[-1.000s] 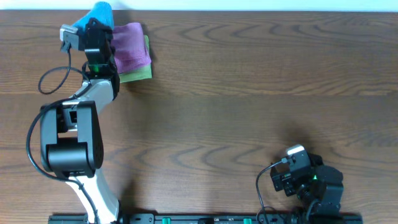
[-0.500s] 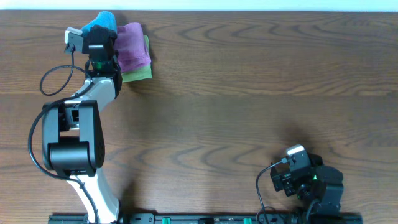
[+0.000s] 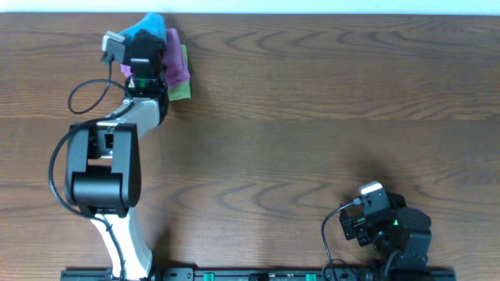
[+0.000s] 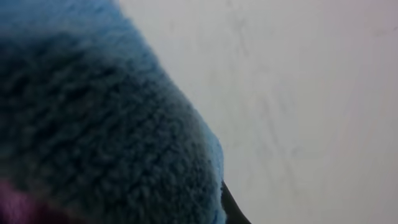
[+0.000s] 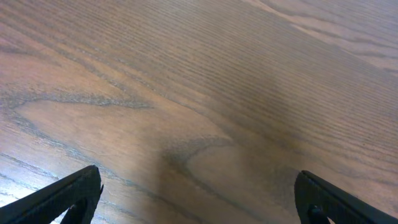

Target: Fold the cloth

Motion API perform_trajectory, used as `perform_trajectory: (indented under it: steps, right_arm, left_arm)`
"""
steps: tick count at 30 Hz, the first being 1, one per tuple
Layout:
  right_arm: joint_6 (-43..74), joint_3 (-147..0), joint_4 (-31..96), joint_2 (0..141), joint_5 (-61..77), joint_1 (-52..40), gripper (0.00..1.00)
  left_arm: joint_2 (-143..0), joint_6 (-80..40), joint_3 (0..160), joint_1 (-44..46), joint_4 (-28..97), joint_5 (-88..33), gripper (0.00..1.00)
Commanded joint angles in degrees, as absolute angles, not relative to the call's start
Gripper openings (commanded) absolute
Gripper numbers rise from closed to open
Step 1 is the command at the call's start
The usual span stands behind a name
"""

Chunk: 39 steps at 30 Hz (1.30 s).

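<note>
Shifting rightward since a second ago, left tool [image 3: 145, 39] clamping tight on the cloth [image 3: 150, 21], overlapping the pink cloth [image 3: 178, 66], right tool [image 5: 199, 202] sitting wide open, gripping nothing.

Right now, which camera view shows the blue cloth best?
The overhead view: it places the blue cloth at the far edge of the table, beside the pink cloth, though the left arm covers much of it. The left wrist view shows blurred blue fleece up close. The right wrist view shows none of it.
</note>
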<state>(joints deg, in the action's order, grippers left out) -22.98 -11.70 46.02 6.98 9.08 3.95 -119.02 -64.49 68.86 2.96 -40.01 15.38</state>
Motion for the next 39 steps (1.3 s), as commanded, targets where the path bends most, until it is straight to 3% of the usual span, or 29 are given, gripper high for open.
perform_trajectory:
  steps: [1, 2, 3, 4, 7, 21, 39]
  right_arm:
    - [-22.31, -11.44, 46.11, 6.59, 9.47, 4.43, 0.99]
    - [-22.31, -11.44, 46.11, 6.59, 9.47, 4.43, 0.99]
    - [-22.31, -11.44, 46.11, 6.59, 9.47, 4.43, 0.99]
    - [-22.31, -11.44, 46.11, 6.59, 9.47, 4.43, 0.99]
    - [-22.31, -11.44, 46.11, 6.59, 9.47, 4.43, 0.99]
    - [-22.31, -11.44, 46.11, 6.59, 9.45, 4.43, 0.99]
    - [-22.31, -11.44, 46.11, 6.59, 9.47, 4.43, 0.99]
  left_arm:
    - [-121.82, -66.43, 70.02, 3.42, -40.29, 15.66, 0.22]
    - [-122.26, -66.48, 70.02, 3.46, -40.4, 15.66, 0.36]
    - [-122.56, -66.48, 70.02, 3.46, -40.45, 15.64, 0.64]
    - [-122.72, -66.48, 70.02, 3.46, -40.42, 15.59, 0.81]
    - [-122.76, -66.46, 70.02, 3.46, -40.56, 15.66, 0.98]
    - [-119.31, -69.91, 70.02, 4.05, -36.58, 15.2, 0.95]
    - [-96.64, -77.19, 70.02, 4.16, 9.43, 11.46, 0.95]
